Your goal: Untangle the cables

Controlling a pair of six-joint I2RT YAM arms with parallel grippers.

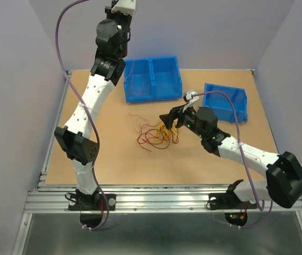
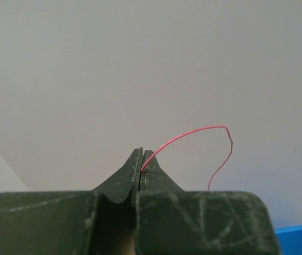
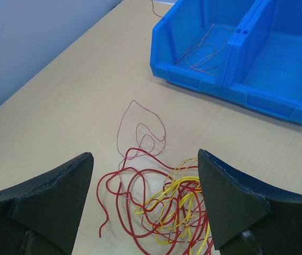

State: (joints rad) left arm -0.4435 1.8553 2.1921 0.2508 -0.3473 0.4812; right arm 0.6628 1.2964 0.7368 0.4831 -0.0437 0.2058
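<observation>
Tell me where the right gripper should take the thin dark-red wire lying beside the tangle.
Grip the dark-red wire at its far loop, which lies clear of the red and yellow tangle. Bring the open right gripper straight down from above, jaws across a single strand; nearer in, it would probably catch other wires.

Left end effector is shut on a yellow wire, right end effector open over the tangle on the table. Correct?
No. The left end effector is shut on a red wire, not yellow; the left wrist view shows it. The right end effector is indeed open over the tangle.
</observation>
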